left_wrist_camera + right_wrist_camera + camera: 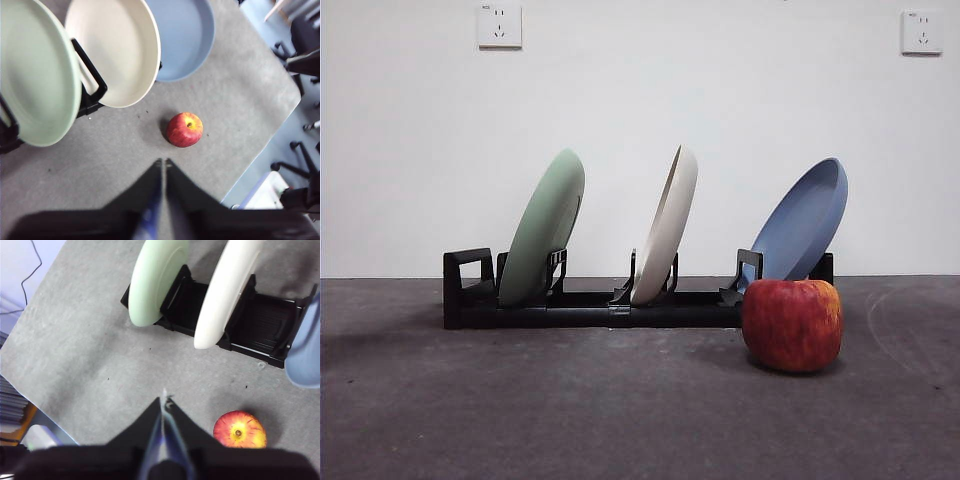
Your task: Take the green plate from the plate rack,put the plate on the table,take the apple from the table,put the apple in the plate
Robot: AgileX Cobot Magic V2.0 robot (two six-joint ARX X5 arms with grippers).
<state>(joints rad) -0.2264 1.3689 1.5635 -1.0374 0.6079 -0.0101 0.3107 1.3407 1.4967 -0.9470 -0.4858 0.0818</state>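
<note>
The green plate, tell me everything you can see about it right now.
The green plate is round, shallow and matte pale mint with a raised rim. It stands on edge in the end slot of the black rack, beside the rack's square loop, leaning toward the cream plate without touching it. Only the rack's holders touch it; no end effector is near.

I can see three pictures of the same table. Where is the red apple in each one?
Front view: the apple stands on the table at lower right, before the blue plate.
Left wrist view: the apple lies near the middle, beyond the left gripper.
Right wrist view: the apple lies near the right gripper.
Shared landmark: the blue plate, nearest the apple.
</note>
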